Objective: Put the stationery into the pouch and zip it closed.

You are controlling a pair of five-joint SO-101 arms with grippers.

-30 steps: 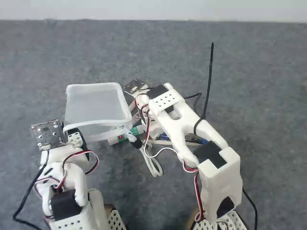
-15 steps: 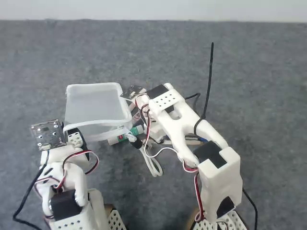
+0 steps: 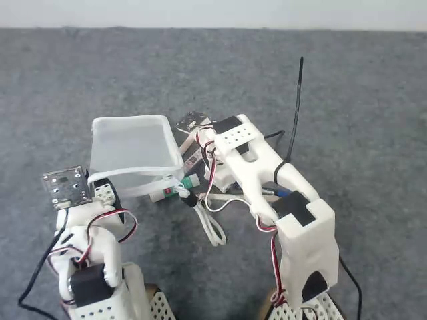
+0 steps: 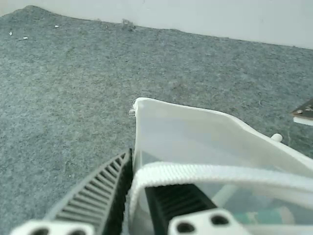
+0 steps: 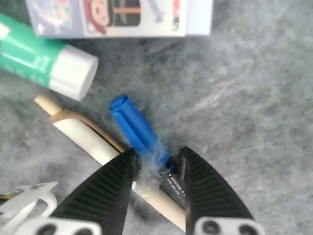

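The translucent white pouch (image 3: 130, 150) stands open on the grey carpet, and my left gripper (image 4: 139, 196) is shut on its white zipper rim (image 4: 220, 172). Right of the pouch lies a pile of stationery under my right arm (image 3: 257, 163). In the right wrist view my right gripper (image 5: 156, 166) is open, its fingers close on either side of a blue pen (image 5: 134, 125). A cream pen (image 5: 88, 139) lies crossed under the blue one. A green glue stick (image 5: 44, 63) with a white cap and a printed card (image 5: 112, 17) lie just beyond.
Grey carpet (image 3: 347, 100) stretches open on the far side and to the right. A black cable tie (image 3: 297, 107) sticks up from the right arm. A loop of white cable (image 3: 213, 230) hangs between the two arms.
My right arm has shifted slightly to the right and its wrist has turned. The left arm and the pouch have stayed put.
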